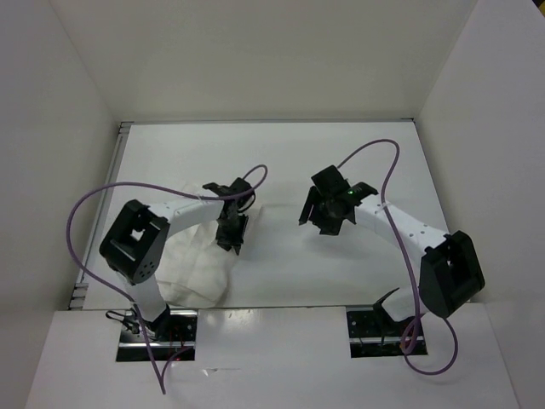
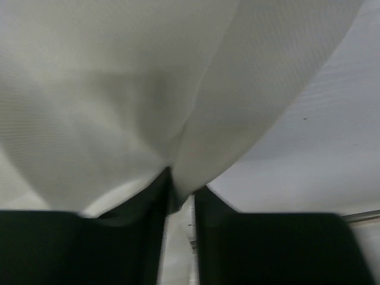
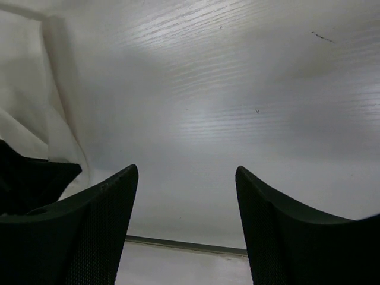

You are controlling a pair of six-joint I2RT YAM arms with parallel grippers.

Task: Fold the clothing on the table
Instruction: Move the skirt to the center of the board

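The clothing lies on the tabletop at about 8 o'clock from its centre, a wrinkled white heap reaching toward the near edge beside the left arm's base. From that heap a part of the fabric rises toward 1 o'clock, up to the left end effector, which sits just at 9 o'clock of the tabletop's centre.

In the left wrist view the two dark fingers stand close together with a fold of the thin fabric pinched between them. The cloth spreads out from the pinch in two broad, smooth lobes that fill most of the view, with bare tabletop showing at 3 o'clock. This end effector is narrow and holds the clothing.

The right end effector is at about 3 o'clock from the tabletop's centre, well apart from the left one. Its wrist view shows both fingers spread wide with only bare white surface between them: it is wide and holds nothing. An edge of the clothing hangs at 9 o'clock in that view, clear of the fingers.

A purple cable loops above the right arm.
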